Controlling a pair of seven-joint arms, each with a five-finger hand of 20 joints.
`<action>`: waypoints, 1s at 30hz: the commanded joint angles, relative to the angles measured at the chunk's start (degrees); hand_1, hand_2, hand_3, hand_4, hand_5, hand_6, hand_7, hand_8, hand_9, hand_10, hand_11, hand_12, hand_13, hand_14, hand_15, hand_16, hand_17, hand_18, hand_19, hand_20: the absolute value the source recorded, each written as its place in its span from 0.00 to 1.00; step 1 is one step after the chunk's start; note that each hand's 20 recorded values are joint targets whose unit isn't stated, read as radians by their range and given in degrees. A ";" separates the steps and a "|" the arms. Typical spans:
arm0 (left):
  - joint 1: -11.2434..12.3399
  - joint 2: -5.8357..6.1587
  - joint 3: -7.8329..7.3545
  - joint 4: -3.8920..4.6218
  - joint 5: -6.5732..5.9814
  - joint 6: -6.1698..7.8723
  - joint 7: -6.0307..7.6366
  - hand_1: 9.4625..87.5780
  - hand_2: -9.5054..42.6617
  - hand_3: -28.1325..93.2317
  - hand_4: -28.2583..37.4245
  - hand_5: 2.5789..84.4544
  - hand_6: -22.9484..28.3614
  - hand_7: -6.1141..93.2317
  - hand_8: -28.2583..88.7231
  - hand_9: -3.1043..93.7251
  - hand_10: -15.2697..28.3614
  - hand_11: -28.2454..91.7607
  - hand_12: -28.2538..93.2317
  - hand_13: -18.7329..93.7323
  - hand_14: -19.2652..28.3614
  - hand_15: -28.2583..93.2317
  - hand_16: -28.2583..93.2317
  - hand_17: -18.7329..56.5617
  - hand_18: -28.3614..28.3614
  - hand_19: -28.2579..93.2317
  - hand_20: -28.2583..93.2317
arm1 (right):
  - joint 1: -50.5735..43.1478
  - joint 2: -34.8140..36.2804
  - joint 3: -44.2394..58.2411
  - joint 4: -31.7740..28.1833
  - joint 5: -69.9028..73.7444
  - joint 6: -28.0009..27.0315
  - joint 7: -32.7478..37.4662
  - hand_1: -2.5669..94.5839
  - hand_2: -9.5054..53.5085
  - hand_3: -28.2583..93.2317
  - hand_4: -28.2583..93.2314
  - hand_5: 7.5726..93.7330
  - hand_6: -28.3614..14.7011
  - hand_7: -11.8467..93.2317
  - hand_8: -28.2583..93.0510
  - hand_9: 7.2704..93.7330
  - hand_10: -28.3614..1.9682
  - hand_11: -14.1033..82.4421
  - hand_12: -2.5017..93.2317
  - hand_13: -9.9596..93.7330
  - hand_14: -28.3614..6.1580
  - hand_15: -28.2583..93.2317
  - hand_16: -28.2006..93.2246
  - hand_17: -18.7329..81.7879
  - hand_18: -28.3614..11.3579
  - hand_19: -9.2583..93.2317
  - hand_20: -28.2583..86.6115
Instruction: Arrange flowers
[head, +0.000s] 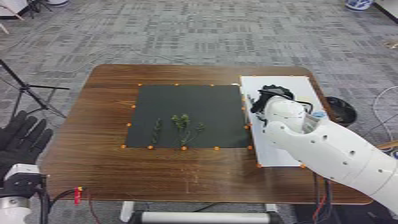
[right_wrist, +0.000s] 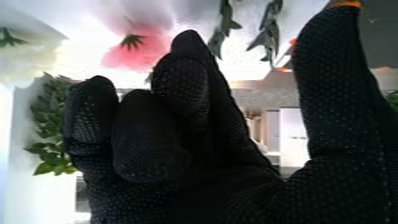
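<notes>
My right hand (head: 274, 94) is over the upper part of the white board (head: 277, 150). In the right wrist view, the right hand (right_wrist: 200, 170) has loosely bent fingers and a thumb standing apart, with nothing between them. Around it are a pink flower (right_wrist: 133, 50), a white flower (right_wrist: 31, 60), a leafy green sprig (right_wrist: 55, 125) and dark green stems (right_wrist: 266, 32). Green sprigs (head: 181, 121) lie on the black mat (head: 182, 97), towards its near edge. My left hand (head: 19, 142) rests at the left edge of the head view, palm showing and fingers spread, open and empty.
The brown table (head: 160, 172) carries the mat and the board side by side, with small orange markers (head: 184, 148) along their edges. A black bin (head: 340, 111) stands beyond the table's right edge, and a black tripod (head: 31, 90) stands to its left.
</notes>
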 joint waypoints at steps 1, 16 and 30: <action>0.89 -0.45 0.23 -0.01 -0.11 -0.51 -0.06 0.22 0.49 0.82 0.00 0.47 0.66 0.15 0.18 0.35 0.74 0.42 0.32 0.38 0.74 0.48 0.21 0.15 0.78 0.53 0.32 | 1.33 0.10 0.37 0.47 -0.38 -0.43 1.11 0.40 0.00 0.71 0.04 0.63 0.44 0.21 0.19 0.74 0.42 0.72 0.53 0.82 0.50 0.88 0.66 0.61 0.08 0.95 0.53; -0.32 -0.21 1.33 0.54 -0.07 -0.81 -0.56 0.22 0.49 0.82 0.00 0.47 0.66 0.16 0.18 0.35 0.74 0.42 0.32 0.38 0.75 0.48 0.21 0.15 0.78 0.53 0.32 | 2.62 -2.85 -2.05 5.45 2.64 -2.10 1.64 0.40 0.00 0.69 0.03 0.62 0.42 0.20 0.19 0.72 0.42 0.72 0.52 0.81 0.47 0.88 0.66 0.59 0.07 0.94 0.53; -1.10 0.07 1.84 0.74 -0.20 -0.81 -0.90 0.22 0.49 0.82 0.00 0.47 0.66 0.16 0.18 0.36 0.74 0.42 0.32 0.38 0.74 0.48 0.21 0.15 0.78 0.53 0.32 | 2.47 -4.33 -6.25 7.30 1.07 -3.27 0.28 0.47 0.00 0.74 0.03 0.68 0.51 0.27 0.19 0.74 0.47 0.74 0.53 0.82 0.48 0.89 0.64 0.59 0.07 0.93 0.54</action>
